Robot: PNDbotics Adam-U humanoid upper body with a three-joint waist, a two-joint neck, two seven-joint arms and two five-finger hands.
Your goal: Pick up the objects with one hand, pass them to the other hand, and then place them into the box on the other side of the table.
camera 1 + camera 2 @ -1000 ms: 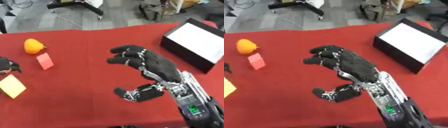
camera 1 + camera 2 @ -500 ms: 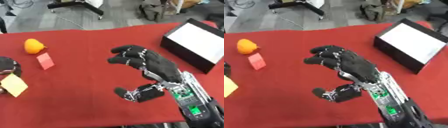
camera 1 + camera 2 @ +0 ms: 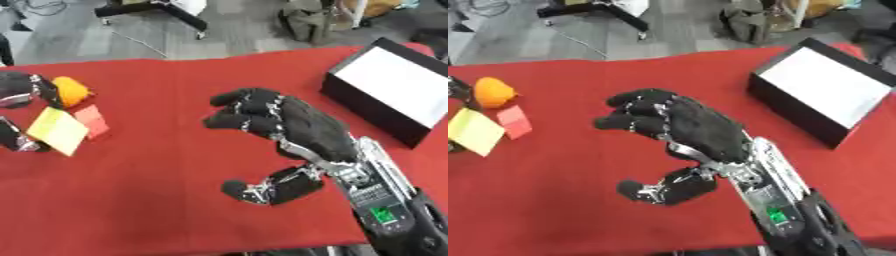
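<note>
Seemingly mid-handover | right hand (image 3: 302,131) waited empty, fingers slack and spread, over cloth (image 3: 166,200) | left hand (image 3: 19,90) pinched yellow card (image 3: 58,130), higher than before, near red block (image 3: 92,121) and orange (image 3: 70,89) | next: bring card rightward | box (image 3: 394,95) far right.

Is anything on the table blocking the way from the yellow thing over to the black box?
Only the red block and the right hand, held open over mid-table, lie between the yellow piece in the left hand and the black box. Otherwise just bare red cloth.
</note>
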